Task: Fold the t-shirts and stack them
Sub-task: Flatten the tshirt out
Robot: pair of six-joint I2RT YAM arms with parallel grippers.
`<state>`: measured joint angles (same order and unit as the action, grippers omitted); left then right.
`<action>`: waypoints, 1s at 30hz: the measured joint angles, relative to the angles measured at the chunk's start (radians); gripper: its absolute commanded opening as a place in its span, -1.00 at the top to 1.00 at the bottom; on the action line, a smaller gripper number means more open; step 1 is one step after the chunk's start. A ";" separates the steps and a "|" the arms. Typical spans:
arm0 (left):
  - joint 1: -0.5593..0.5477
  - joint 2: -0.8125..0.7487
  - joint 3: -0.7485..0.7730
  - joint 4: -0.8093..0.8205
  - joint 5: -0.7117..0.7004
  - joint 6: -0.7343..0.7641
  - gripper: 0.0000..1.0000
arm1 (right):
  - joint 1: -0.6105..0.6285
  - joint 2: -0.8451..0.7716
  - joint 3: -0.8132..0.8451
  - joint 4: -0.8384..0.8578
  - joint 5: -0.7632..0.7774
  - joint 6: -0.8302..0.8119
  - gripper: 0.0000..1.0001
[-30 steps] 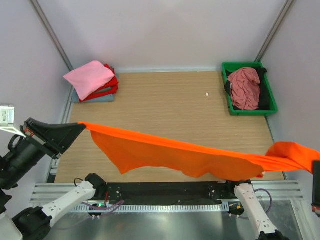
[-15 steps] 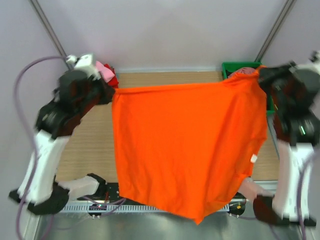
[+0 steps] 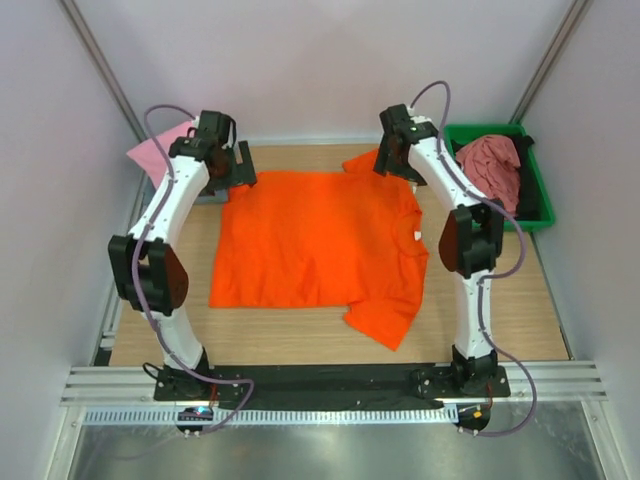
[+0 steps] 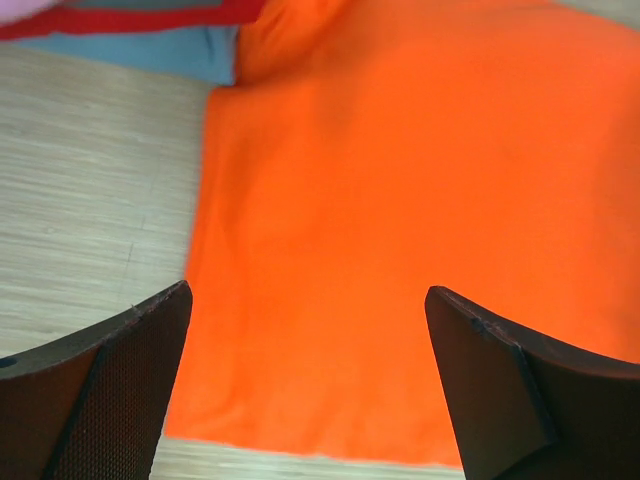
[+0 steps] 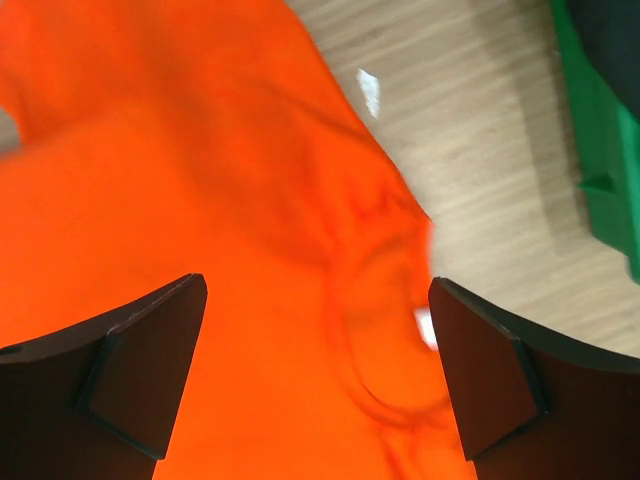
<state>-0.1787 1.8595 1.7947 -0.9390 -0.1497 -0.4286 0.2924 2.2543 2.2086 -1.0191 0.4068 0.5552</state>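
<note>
The wooden table (image 3: 300,345) carries the orange t-shirt (image 3: 310,245) spread flat across its middle. The collar points to 3 o'clock, one sleeve reaches toward 1 o'clock and the other is rumpled toward 5 o'clock.

The green tray (image 3: 541,195) sits at 2 o'clock on the table. It holds a crumpled dusty rose tee (image 3: 490,170) with what looks like a black tee (image 3: 527,148) under it, though little of that one shows.

At 10 o'clock lies a folded stack with the pink tee (image 3: 155,155) on top. The left wrist view shows the red tee (image 4: 130,15) and the grey-blue tee (image 4: 150,50) beneath it, and the orange cloth's corner touches that pile.

The left gripper (image 3: 230,170) hangs over the shirt's 11 o'clock corner with its jaws spread wide and nothing between them. The right gripper (image 3: 392,160) hangs over the 1 o'clock sleeve, also spread wide and empty.

A white tag (image 5: 425,325) shows inside the collar, and a white scrap (image 5: 370,90) lies on the bare wood beside the shirt.
</note>
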 measured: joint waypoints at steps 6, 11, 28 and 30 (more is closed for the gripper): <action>-0.053 -0.306 -0.108 0.069 0.036 0.008 -0.99 | -0.037 -0.375 -0.364 0.115 -0.017 0.000 -0.99; -0.048 -0.474 -0.369 0.139 0.063 0.008 -0.99 | -0.053 -0.546 -0.614 0.280 -0.134 0.000 -0.99; -0.048 -0.385 -0.832 0.338 0.082 -0.194 -0.93 | 0.021 -0.568 -1.213 0.707 -0.638 0.016 -0.99; -0.048 -0.342 -0.849 0.368 0.076 -0.206 -0.93 | 0.012 -0.568 -1.247 0.728 -0.636 0.023 -0.99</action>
<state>-0.2268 1.5177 0.9455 -0.5709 -0.0742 -0.6342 0.3046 1.6859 0.9611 -0.2913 -0.2291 0.5781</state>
